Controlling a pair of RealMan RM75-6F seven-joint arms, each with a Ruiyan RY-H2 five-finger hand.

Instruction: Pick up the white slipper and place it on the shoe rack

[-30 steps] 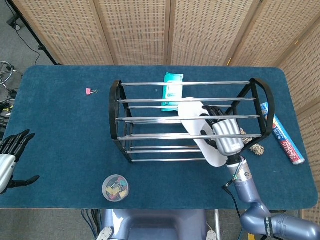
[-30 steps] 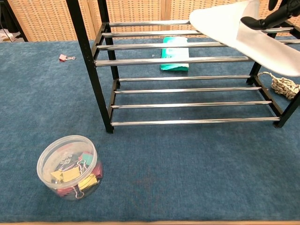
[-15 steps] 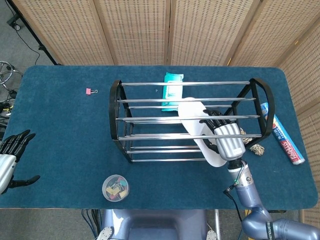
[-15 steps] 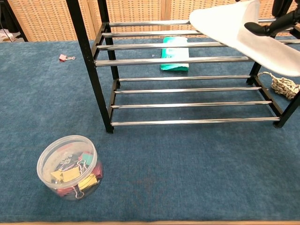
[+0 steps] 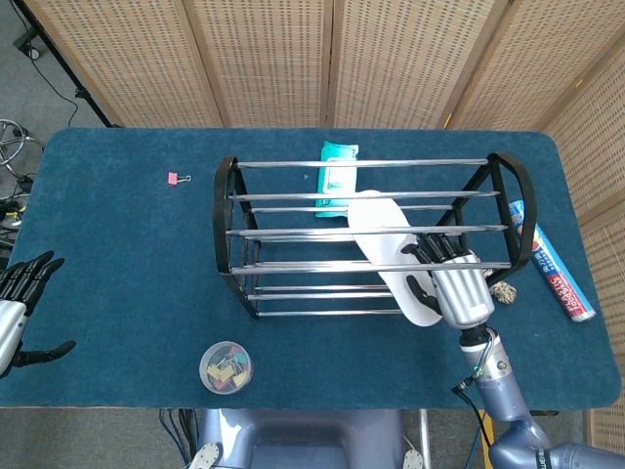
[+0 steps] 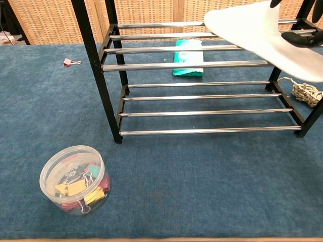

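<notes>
Head view alone shows left hand point(image 5: 18, 313) idle, fingers spread; right hand point(image 5: 451, 283) fingers apart beside white slipper point(image 5: 389, 249) on shoe rack point(image 5: 227, 220).

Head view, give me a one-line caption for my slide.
White slipper lying on the shoe rack's middle bars with the right hand at its near end, left hand idle at the table edge.
</notes>
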